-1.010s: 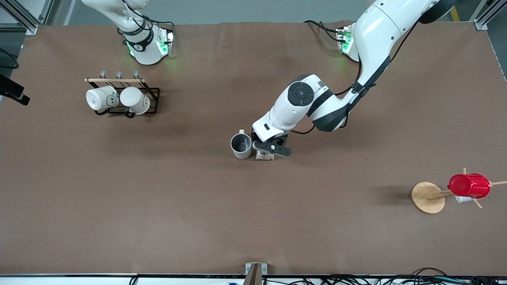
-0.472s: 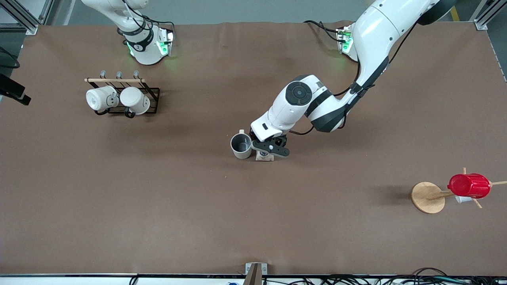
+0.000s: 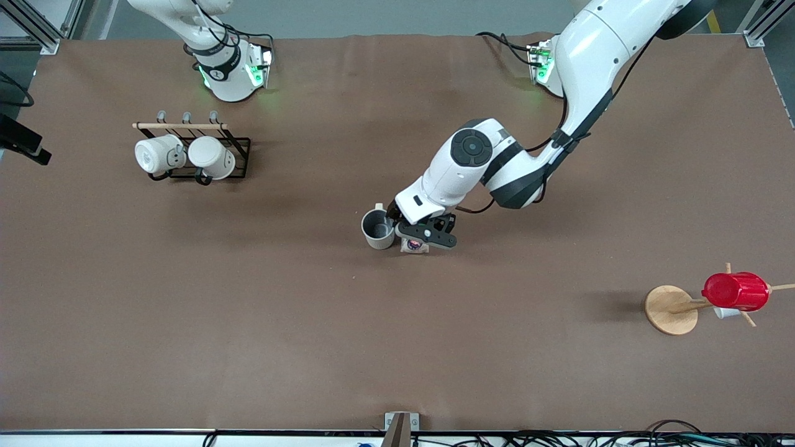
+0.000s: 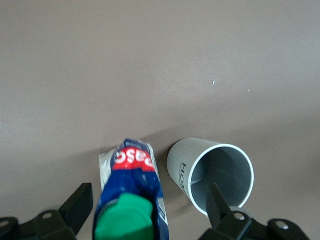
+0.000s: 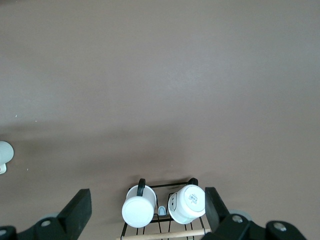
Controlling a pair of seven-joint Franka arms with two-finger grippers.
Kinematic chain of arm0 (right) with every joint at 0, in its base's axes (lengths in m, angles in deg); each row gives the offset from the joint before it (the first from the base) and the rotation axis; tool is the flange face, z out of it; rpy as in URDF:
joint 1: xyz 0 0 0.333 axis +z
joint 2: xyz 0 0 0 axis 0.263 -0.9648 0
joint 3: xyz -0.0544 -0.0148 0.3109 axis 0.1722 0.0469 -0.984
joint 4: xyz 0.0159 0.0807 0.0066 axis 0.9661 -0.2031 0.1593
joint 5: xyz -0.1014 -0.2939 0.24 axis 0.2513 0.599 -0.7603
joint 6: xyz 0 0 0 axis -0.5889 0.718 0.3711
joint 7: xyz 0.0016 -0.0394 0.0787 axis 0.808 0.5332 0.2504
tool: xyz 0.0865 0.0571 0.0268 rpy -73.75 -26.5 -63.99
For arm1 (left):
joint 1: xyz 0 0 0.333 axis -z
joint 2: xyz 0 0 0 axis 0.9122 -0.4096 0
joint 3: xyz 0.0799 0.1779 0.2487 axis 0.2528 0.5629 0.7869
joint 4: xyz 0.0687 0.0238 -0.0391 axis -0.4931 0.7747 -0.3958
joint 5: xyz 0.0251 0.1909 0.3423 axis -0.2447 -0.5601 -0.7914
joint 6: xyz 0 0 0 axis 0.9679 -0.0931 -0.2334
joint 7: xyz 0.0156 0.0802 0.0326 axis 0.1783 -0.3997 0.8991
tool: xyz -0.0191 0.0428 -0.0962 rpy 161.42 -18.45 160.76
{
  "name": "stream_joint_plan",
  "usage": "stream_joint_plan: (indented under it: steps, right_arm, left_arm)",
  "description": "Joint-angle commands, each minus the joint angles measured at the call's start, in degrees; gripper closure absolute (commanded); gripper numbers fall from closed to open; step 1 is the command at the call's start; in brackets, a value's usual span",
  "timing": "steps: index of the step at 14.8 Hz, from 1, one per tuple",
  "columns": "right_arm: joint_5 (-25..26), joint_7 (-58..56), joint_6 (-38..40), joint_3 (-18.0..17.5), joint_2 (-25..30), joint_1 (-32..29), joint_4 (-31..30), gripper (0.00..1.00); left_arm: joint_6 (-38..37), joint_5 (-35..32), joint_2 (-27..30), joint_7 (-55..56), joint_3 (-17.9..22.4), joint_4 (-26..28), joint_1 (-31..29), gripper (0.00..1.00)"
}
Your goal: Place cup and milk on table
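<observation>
Near the centre of the plain brown matte table point(image 3: 248, 323), well clear of every edge: 1 greyish-white mug with grey interior point(image 3: 378, 228), upright, placed; 1 small blue-topped, green-capped milk carton point(image 4: 134, 200), upright just beside it, apparently set down. Left gripper point(image 4: 150, 220) spread wide, astride the carton, gripping nothing; withdrawal remains. Right gripper point(image 5: 145, 215) parted, empty, waiting over the black wire rack point(image 5: 165, 212) holding 2 white mugs.
</observation>
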Motion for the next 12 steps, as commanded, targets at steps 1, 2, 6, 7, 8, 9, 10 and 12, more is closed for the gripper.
stream_joint_plan:
  steps: [1, 2, 6, 7, 8, 9, 10, 12]
  right_arm:
    - [-0.59, -0.31, 1.04, 0.11, -0.27, 0.27, 1.08, 0.0]
    - [-0.59, -0.4, 1.04, 0.11, -0.27, 0.27, 1.08, 0.0]
    - [-0.59, -0.4, 1.12, 0.2, -0.27, 0.18, 1.08, 0.0]
    - [-0.59, -0.4, 1.3, 0.12, -0.27, 0.18, 1.08, 0.0]
    - [-0.59, -0.4, 2.0, 0.2, -0.27, 0.18, 1.08, 0.0]
    - [-0.59, -0.4, 2.0, 0.2, -0.27, 0.18, 1.08, 0.0]
    - [-0.59, -0.4, 2.09, 0.2, -0.27, 0.18, 1.08, 0.0]
    - [-0.51, -0.4, 1.74, 0.2, -0.27, 0.18, 1.16, 0.0]
  left_arm:
    - [-4.21, -1.03, 3.65, 1.06, -0.39, -0.1, -1.22, 0.0]
    - [-5.79, -0.59, 5.49, 1.06, -0.3, -0.28, -1.22, 0.0]
    - [-13.71, -0.59, 14.63, -0.61, 2.23, -0.28, -2.45, 0.0]
    - [-13.98, -0.41, 16.74, -0.53, 4.16, -0.19, -2.37, 0.0]
    - [-14.85, -0.41, 18.85, -0.61, 5.4, 0.16, -2.28, 0.0]
    - [-16.69, -0.33, 20.87, -1.4, 6.63, 0.77, -2.45, 0.0]
    - [-18.19, -0.32, 22.72, -2.36, 7.42, 1.82, -2.54, 0.0]
    - [-19.34, 1.33, 26.59, -4.3, 9.53, 4.72, -2.54, 0.0]
